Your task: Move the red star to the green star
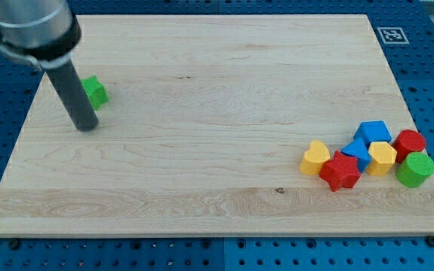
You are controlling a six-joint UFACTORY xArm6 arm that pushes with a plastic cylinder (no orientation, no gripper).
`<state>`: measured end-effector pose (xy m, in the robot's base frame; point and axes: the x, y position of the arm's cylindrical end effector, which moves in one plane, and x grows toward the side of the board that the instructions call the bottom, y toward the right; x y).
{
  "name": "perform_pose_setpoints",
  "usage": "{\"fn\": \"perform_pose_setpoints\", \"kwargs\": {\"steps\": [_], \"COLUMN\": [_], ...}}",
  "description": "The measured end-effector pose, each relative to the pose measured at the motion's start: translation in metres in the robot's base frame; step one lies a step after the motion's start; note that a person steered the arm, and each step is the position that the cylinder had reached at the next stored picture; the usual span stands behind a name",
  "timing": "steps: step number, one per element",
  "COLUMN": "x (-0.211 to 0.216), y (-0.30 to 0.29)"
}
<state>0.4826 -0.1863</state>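
The red star (340, 170) lies at the view's lower right, at the bottom of a cluster of blocks. The green star (93, 91) lies far away at the view's upper left, partly hidden behind my rod. My tip (87, 125) rests on the board just below and slightly left of the green star, close to it. About half the width of the board lies between my tip and the red star.
Around the red star sit a yellow heart (315, 157), a blue block (356, 153), a blue cube (373, 132), a yellow block (382, 157), a red cylinder (410, 143) and a green cylinder (415, 168). The wooden board (217, 98) ends near the cluster's right.
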Motion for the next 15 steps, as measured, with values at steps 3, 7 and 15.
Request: {"fn": "perform_pose_setpoints", "kwargs": {"steps": [3, 7, 15], "x": [0.125, 0.071, 0.007], "y": [0.251, 0.45, 0.244]}}
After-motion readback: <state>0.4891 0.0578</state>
